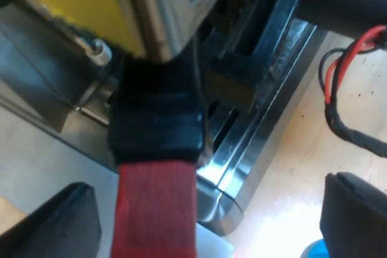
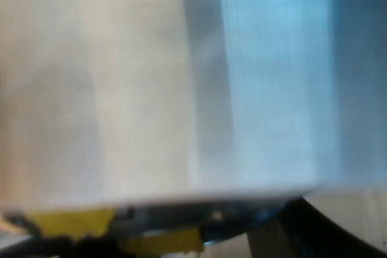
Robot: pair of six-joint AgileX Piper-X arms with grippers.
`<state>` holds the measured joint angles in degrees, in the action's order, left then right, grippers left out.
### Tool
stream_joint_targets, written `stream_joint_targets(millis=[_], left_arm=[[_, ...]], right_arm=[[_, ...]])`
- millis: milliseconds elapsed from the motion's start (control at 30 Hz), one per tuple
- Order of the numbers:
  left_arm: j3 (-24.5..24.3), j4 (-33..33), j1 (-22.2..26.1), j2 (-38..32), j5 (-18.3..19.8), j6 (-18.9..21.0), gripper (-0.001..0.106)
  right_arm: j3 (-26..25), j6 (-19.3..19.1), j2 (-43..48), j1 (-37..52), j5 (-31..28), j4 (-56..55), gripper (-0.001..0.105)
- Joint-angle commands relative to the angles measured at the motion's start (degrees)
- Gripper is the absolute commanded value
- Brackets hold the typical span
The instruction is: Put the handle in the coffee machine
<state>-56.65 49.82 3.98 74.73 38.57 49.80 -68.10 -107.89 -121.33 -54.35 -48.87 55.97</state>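
red-ended handle point(image 1: 156, 209) blocks the middle between left hand point(image 1: 205, 209) fingers, free room either side; drip tray point(image 1: 260, 143) close behind; bare desk point(image 1: 302, 161) open beside tray

Left gripper point(image 1: 204, 219) with two matte black jaws, thick blocky fingers point(image 1: 57, 219) with rounded corners, smooth faces, a faint sheen along their edges

The handle point(image 1: 158, 149) at espresso machine point(image 1: 160, 10) front

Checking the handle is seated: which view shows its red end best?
Left wrist view: the handle sits inside the open left gripper, reaching the machine. Right wrist view faces a pale blurred surface.
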Motion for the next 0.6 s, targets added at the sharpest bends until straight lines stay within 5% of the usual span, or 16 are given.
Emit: stream_joint_targets(millis=[33, 200, 400, 500, 600], left_arm=[[-0.58, 1.02, 1.87, -2.25, 1.36, -0.31, 0.076], [-0.93, -0.14, 6.93, -6.04, 5.3, -0.2, 0.07], [-3.53, 2.38, 8.23, -6.43, 5.44, 0.15, 0.001], [-3.52, -0.74, 8.0, -5.84, 4.27, 2.55, 0.001], [-3.52, -2.74, 7.23, -4.45, -0.84, 2.96, 0.001]], right_arm=[[-1.1, -0.28, 1.34, -0.16, 1.07, 3.84, 0.036], [-1.1, -0.28, 1.34, -0.16, 1.07, 3.84, 0.036], [-1.1, -0.28, 1.34, -0.16, 1.07, 3.84, 0.036], [-1.1, -0.28, 1.34, -0.16, 1.07, 3.84, 0.036], [-1.1, -0.28, 1.34, -0.16, 1.07, 3.84, 0.036]])
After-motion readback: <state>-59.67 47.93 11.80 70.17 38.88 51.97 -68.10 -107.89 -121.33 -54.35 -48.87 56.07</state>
